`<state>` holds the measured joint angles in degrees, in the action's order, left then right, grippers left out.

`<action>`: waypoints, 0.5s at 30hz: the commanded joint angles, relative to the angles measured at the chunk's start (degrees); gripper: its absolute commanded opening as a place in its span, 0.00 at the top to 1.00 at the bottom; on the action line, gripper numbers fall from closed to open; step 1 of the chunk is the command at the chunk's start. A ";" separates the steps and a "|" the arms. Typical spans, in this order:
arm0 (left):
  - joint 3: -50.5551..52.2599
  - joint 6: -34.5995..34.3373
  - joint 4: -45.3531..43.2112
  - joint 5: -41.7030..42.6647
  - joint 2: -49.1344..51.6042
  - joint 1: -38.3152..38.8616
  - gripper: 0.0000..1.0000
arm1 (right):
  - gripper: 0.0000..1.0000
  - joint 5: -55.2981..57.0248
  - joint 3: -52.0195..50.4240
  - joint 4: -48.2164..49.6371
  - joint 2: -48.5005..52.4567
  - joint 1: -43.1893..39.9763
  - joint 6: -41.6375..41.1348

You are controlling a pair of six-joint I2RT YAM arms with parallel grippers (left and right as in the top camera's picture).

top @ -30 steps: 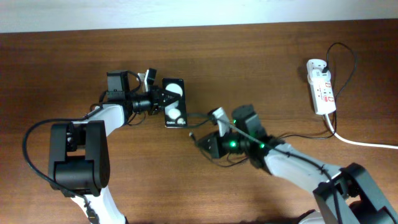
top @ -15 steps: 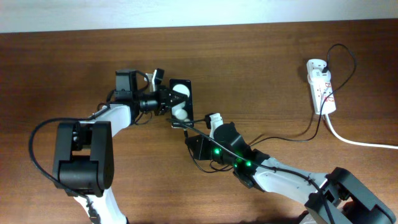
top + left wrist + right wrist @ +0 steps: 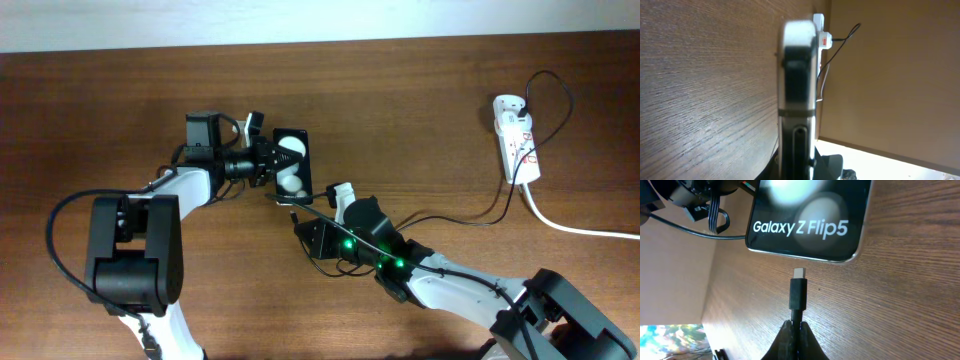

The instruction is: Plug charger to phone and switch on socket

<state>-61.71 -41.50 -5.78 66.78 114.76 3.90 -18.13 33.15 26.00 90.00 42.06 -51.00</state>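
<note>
Dark glossy glass is at the top of the right wrist view: the phone (image 3: 810, 220), with "Galaxy Z Flip5" in white print along the end that faces the charger (image 3: 798, 297).

The left gripper (image 3: 264, 163) is clamped on the phone's side edge. As far as I can tell it's bracing the phone above the slick wood-grain table (image 3: 420, 90) so it won't shift when the plug gets pushed in. Its wrist view shows the phone (image 3: 797, 90) edge-on as a thin slab with a rounded silvery frame.

The right gripper (image 3: 792, 330) has its fingers pinched fully together on the thin black cable, just behind the plug body. That leaves the short rigid part and its silver end sticking out straight at the phone's bottom edge. The plug is close to that edge but not touching, and lined up about at its middle (I can't actually make out the port, the edge is too dark). Gripping that far forward makes sense, since the floppy cable would just buckle otherwise.

The socket (image 3: 517, 140), a white plastic strip with small red marks, lies well away from the phone toward the far side of the table, with its thick white cord (image 3: 580, 228) trailing off. Neither arm is near it, so I'd say the switch comes later.
</note>
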 commanded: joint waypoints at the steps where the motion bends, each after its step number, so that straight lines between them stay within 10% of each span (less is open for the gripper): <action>1: -0.09 -0.52 -0.20 -0.61 -0.90 -1.09 1.00 | 0.96 -2.73 -0.04 1.92 -0.28 0.28 3.78; 15: -0.09 -0.50 0.26 -0.28 -0.90 -1.70 1.00 | 0.96 2.56 -0.04 3.41 -0.28 0.17 4.02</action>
<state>-61.71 -41.65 -5.41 65.54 114.76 2.44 -17.37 33.12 28.88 90.00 42.06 -47.57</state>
